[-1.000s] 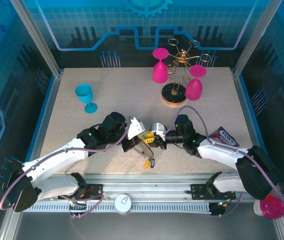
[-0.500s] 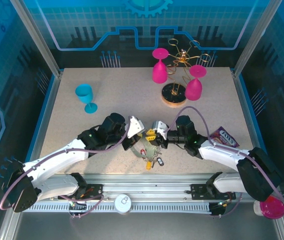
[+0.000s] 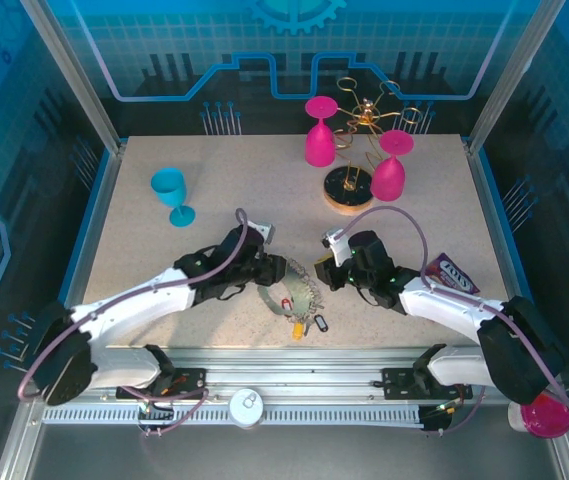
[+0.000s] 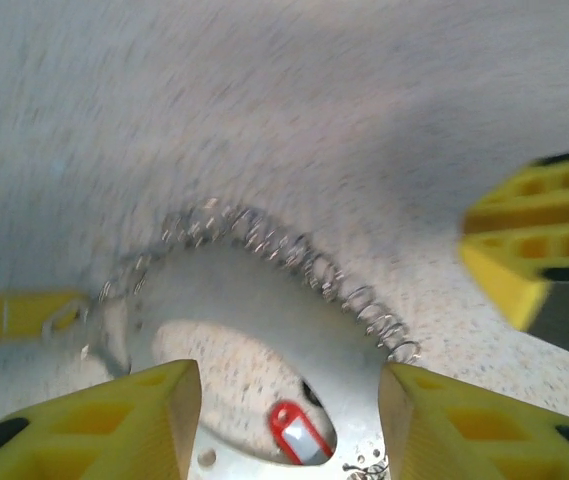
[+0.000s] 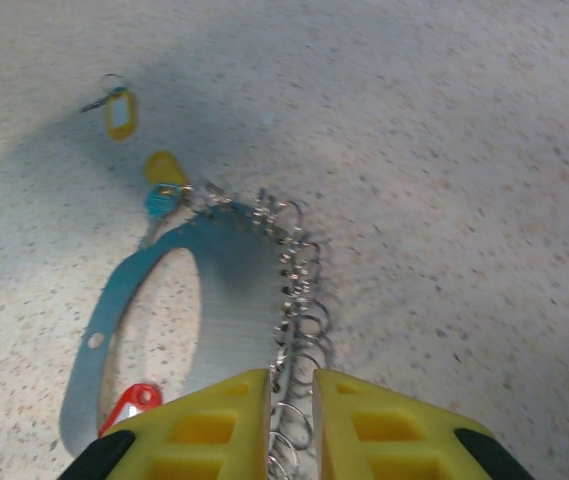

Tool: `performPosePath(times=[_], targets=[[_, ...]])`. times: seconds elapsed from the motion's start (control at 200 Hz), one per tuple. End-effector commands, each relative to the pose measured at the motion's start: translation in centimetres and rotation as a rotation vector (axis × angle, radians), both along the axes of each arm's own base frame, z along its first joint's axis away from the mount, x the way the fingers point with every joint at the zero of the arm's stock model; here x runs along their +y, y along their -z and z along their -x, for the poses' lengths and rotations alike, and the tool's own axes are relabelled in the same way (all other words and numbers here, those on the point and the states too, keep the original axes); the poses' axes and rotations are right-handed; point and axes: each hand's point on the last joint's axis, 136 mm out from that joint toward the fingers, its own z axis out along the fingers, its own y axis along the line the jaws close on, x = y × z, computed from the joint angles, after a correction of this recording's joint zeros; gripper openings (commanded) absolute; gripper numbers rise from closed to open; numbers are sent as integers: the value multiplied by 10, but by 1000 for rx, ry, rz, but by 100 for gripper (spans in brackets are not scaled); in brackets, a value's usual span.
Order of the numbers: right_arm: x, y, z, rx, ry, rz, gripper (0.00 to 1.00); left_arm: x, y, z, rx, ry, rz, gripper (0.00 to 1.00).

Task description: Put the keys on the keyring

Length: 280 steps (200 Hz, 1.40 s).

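Right wrist: keyring (image 5: 229, 300) on table, clear of right pincer (image 5: 292, 392); left pincer (image 4: 286, 382) wide open above it.

Left gripper (image 3: 274, 268), right gripper (image 3: 321, 270) flank keyring (image 3: 305, 296); keys (image 3: 301, 325) nearby.

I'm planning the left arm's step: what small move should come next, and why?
Probably lower the left gripper and close it on the red-tagged key. In the left wrist view its jaws stand open with that key between them, lying in the opening of the keyring, while the right gripper hovers beside its row of small rings.
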Motion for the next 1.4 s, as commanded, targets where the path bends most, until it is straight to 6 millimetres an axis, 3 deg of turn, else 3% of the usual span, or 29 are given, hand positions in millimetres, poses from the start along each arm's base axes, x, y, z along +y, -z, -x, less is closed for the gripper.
performPosePath(times=[0.0, 0.13, 0.535, 0.816, 1.091, 1.396], targets=[[-15, -7, -9, 16, 124, -8, 18, 20, 18, -1, 218, -313, -43, 45], [-15, -10, -9, 2, 123, -17, 17, 13, 35, -6, 338, -457, -39, 39], [-25, -18, -2, -49, 139, -40, 16, -12, 70, -36, 455, -808, 151, 26], [-25, -22, 2, -70, 129, -62, 16, 11, 83, -48, 392, -1019, 132, 25], [-25, -25, 4, -82, 120, -71, 16, 15, 84, -65, 348, -1096, 118, 25], [-27, -26, 5, -91, 125, -75, 16, 22, 84, -60, 369, -1187, 67, 30]])
